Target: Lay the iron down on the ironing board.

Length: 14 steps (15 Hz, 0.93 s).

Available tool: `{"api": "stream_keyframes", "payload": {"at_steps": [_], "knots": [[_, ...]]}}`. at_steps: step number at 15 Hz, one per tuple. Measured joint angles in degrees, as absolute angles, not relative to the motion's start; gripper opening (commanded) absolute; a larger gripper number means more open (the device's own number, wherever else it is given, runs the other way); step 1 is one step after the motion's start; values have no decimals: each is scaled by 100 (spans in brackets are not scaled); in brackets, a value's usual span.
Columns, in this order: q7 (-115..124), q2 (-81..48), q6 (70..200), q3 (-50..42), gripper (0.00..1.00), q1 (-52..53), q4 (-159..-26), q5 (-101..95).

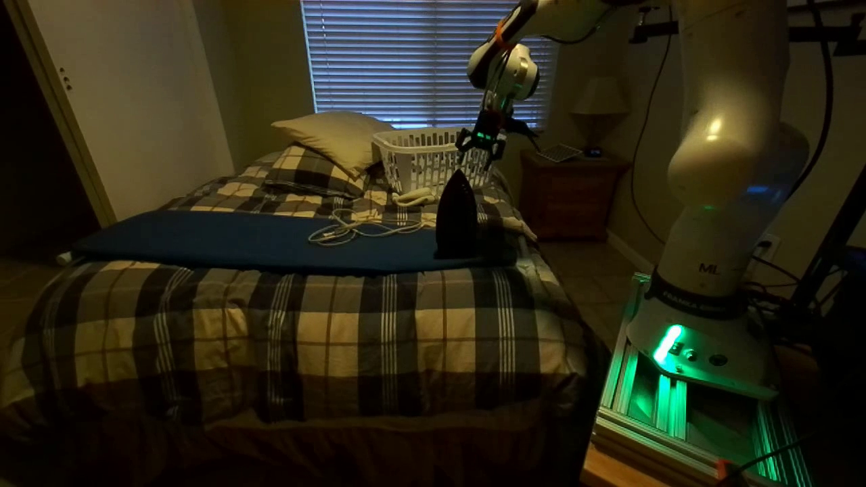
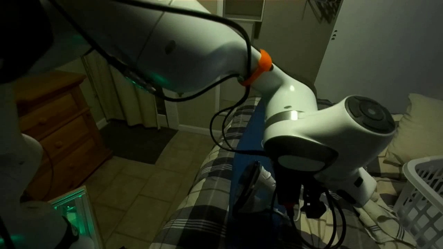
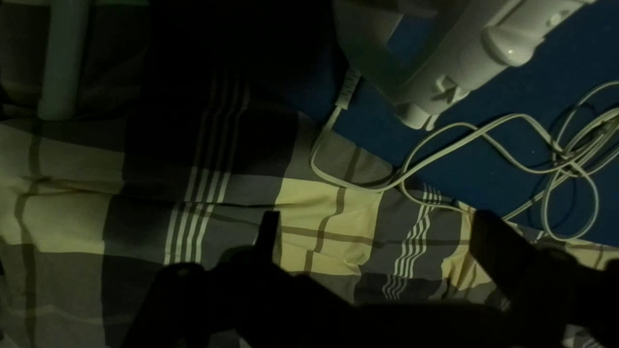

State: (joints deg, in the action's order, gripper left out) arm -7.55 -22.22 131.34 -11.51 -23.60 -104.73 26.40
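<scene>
In an exterior view, iron (image 1: 457, 216) stands on ironing board (image 1: 203, 237), close to the board's robot-base end: heel down, long axis vertical, sole toward the board's near edge. Gripper (image 3: 375, 227) hangs above, looks past the board's far edge, fingers (image 3: 500, 251) spread wide, nothing held. So iron's below it, nearward; likely reach in, then tip. Basket (image 1: 413, 169) beyond board. Count: 1 iron, 1 board, 1 arm (image 2: 193, 45), 1 basket, 2 pillows (image 1: 335, 138).
</scene>
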Motion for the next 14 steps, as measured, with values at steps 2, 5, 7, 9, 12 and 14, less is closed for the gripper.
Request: {"api": "stream_keyframes", "payload": {"at_steps": [2, 5, 7, 9, 12, 14], "knots": [[-952, -2566, 12629, -1012, 100, -2527, -9985, 2798], [-979, -3013, 11603, -885, 100, -2656, -9148, 2814], [-918, -3310, 10761, -876, 100, -2671, -8577, 2780], [-803, -3635, 9943, -871, 100, -2669, -8042, 2700], [-512, -4173, 9180, -866, 100, -2642, -7371, 2504], [-357, -4528, 8869, -857, 100, -2638, -6989, 2449]]}}
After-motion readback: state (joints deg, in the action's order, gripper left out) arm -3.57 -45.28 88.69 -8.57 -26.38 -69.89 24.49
